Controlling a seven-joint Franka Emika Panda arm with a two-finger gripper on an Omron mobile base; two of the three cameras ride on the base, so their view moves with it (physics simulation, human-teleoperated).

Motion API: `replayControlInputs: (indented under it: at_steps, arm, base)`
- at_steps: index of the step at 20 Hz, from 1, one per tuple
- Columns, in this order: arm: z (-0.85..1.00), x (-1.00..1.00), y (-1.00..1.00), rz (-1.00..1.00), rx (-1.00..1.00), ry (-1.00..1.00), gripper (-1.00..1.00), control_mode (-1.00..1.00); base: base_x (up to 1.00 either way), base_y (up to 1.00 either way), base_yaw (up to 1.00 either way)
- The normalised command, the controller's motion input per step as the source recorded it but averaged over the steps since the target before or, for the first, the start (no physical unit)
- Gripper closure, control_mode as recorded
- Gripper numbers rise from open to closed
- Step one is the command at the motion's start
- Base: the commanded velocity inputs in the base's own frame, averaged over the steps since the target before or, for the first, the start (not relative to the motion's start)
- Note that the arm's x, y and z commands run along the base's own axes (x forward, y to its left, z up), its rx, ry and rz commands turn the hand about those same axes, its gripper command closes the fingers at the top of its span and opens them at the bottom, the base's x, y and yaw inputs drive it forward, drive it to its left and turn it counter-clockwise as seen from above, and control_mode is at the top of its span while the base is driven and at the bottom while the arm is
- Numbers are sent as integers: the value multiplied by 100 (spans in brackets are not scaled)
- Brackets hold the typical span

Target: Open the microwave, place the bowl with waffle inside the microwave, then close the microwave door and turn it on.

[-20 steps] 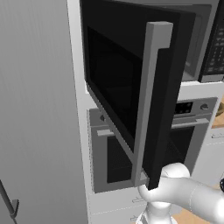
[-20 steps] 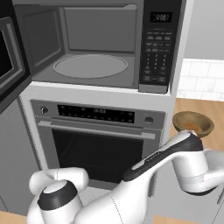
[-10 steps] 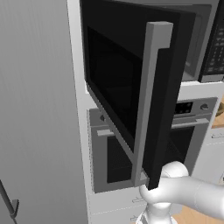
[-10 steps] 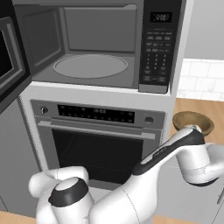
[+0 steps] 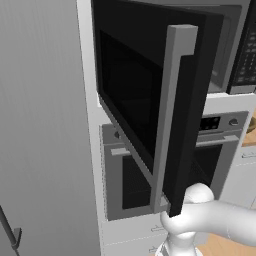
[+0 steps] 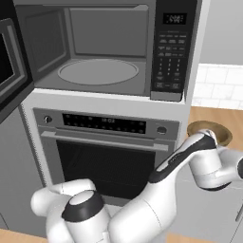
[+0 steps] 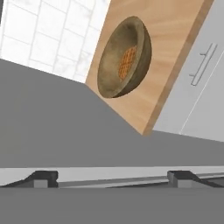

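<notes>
Ahead of gripper point(image 7: 112, 178), well apart: bowl point(image 7: 124, 57) with waffle point(image 7: 127, 62) on wooden counter point(image 7: 175, 52). Fingers spread wide, empty. Microwave door point(image 5: 150, 100) swung open.

Grey oven point(image 6: 107, 147) (wooden counter point(image 7: 175, 52) beside).

Glossy white rounded arm point(image 6: 142, 213) with dark joint bands and a dark cap.
</notes>
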Motion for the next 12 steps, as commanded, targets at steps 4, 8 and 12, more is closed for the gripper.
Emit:
replayControlInputs:
  at_steps: [4, 8, 12]
  arm:
    - [0, 25, -20, -2, 0, 0, -100, -100]
    - [-11, 37, -23, -1, 0, 4, -100, -100]
    - [-31, 35, -28, 0, 0, 10, -100, -100]
  base:
    - [0, 0, 0]
    - [0, 0, 0]
    - [0, 0, 0]
